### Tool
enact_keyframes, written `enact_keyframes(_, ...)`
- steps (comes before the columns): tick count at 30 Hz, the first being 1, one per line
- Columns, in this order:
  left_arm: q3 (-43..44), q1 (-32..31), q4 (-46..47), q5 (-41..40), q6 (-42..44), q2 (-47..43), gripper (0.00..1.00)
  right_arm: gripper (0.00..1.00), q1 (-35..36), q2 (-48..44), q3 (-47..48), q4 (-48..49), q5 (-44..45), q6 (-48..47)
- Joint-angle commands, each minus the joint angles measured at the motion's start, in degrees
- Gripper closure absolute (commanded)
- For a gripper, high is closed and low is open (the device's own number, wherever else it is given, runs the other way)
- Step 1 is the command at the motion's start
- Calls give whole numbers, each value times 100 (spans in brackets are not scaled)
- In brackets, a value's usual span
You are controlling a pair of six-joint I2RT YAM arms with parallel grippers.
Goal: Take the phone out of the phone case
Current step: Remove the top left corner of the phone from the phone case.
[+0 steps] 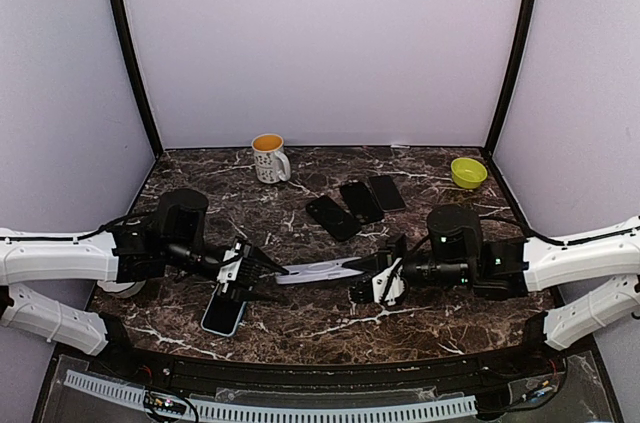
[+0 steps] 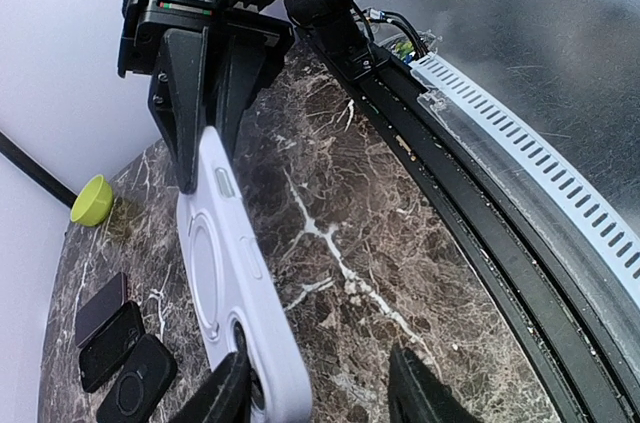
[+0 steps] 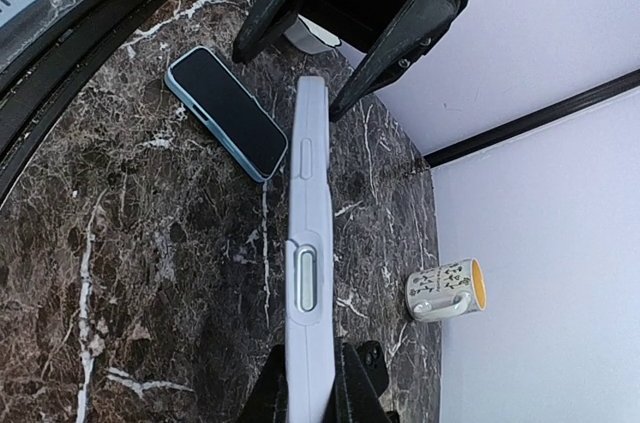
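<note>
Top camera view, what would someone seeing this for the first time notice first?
A white phone case hangs above the middle of the marble table, bridging the two arms. The right gripper is clamped on one end and the left gripper is open around the other. Beside the left gripper, toward the near edge, a blue-edged phone lies screen-up on the table.

High rear overview; opposed wrist close-ups sharing the case [image 3: 308, 243]
</note>
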Motion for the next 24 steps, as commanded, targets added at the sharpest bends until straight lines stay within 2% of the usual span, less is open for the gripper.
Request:
enact_keyframes(1,-74,-26,-73,-38,95,27,52,100,128,-239,274,531,-61,-46)
enact_keyframes(8,-49,-27,-100,37,88,53,64,100,217,-237,259,518,-25,-103)
enact_keyframes(19,30,-35,-314,114,120,91,76,100,379,-191,310,492,274,-349)
enact_keyframes(24,41,-45,-376,139,115,106,77,100,436,-195,321,501,298,-410)
